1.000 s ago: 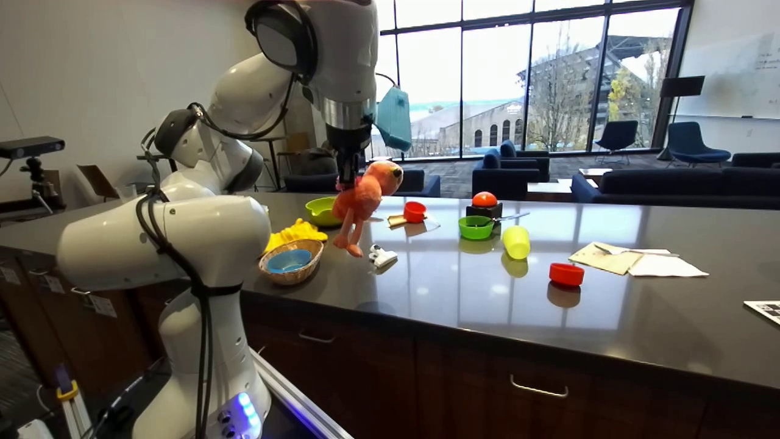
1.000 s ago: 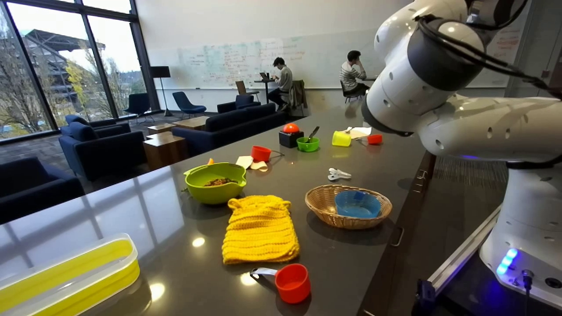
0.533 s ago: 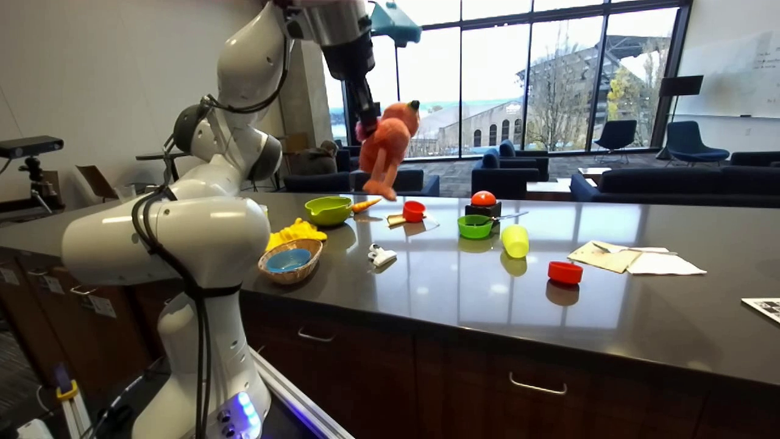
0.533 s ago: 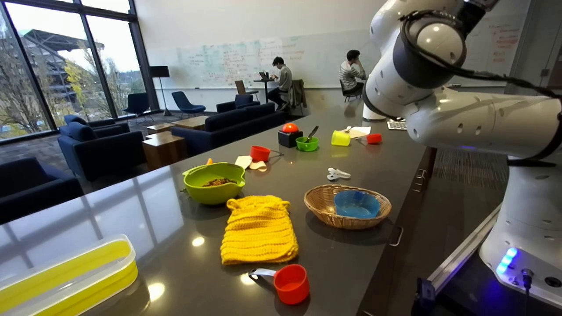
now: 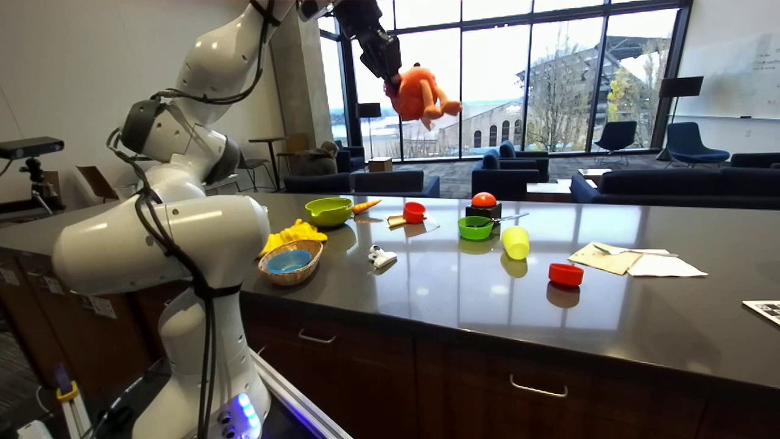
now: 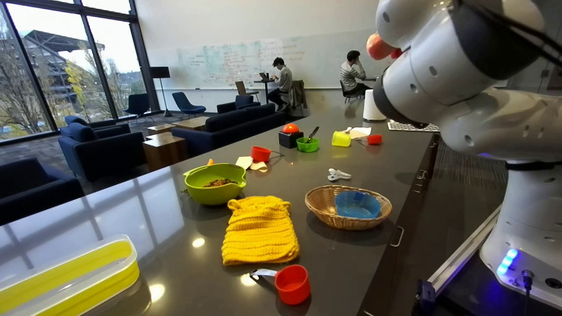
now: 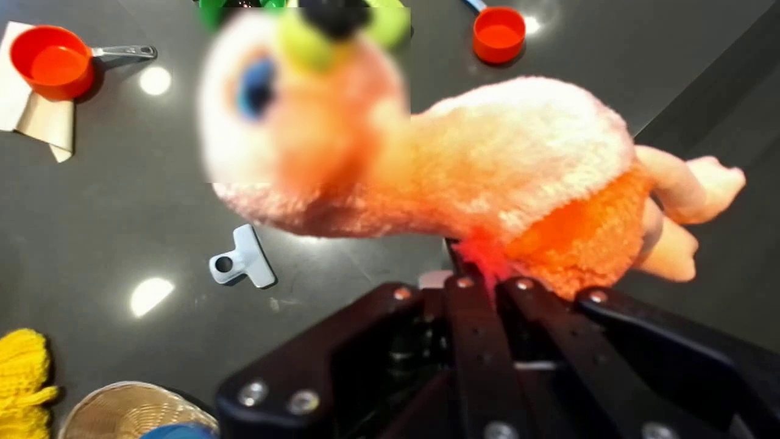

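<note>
A plush flamingo, orange-pink with a pale back, hangs high above the counter. My gripper is shut on it, pinching a tuft of its pink fluff. In the wrist view the flamingo lies across the front of the gripper, head to the left and legs to the right. The fingertips are partly hidden by the pink fluff and orange body. Only part of the flamingo shows past the arm in an exterior view, where the gripper is hidden. Below, a white clip lies on the counter.
On the counter stand a wicker basket holding a blue bowl, a yellow knitted cloth, and a lime bowl. Farther along are a green bowl, a yellow cup, red cups and a black box.
The gripper has risen and tilted, carrying the flamingo up and rightward in an exterior view, its legs swung out sideways. A carrot beside the lime bowl has come into sight.
</note>
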Controlling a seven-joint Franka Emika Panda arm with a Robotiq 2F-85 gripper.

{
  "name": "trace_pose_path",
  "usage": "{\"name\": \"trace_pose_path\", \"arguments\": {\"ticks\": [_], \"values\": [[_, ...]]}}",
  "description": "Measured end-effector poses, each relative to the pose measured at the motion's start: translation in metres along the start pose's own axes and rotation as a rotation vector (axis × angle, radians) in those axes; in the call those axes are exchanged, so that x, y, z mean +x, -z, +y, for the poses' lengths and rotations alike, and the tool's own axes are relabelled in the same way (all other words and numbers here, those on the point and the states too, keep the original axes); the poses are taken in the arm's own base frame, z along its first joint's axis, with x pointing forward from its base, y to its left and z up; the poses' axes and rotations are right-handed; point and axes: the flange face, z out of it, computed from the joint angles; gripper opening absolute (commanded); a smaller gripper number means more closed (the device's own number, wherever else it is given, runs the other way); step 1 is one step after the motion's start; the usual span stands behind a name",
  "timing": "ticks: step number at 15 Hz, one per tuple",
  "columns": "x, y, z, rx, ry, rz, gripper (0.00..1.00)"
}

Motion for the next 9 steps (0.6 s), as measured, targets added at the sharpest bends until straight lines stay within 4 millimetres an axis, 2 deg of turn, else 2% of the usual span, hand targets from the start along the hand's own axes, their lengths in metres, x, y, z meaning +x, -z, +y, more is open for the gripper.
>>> {"name": "trace_pose_path", "arguments": {"ticks": [2, 4, 9], "values": [[0.001, 0.022, 0.042, 0.074, 0.120, -0.035, 0.01], [0.011, 0.049, 0.088, 0.145, 0.250, -0.064, 0.01], [0.061, 0.131, 0.191, 0.322, 0.541, -0.099, 0.01]]}}
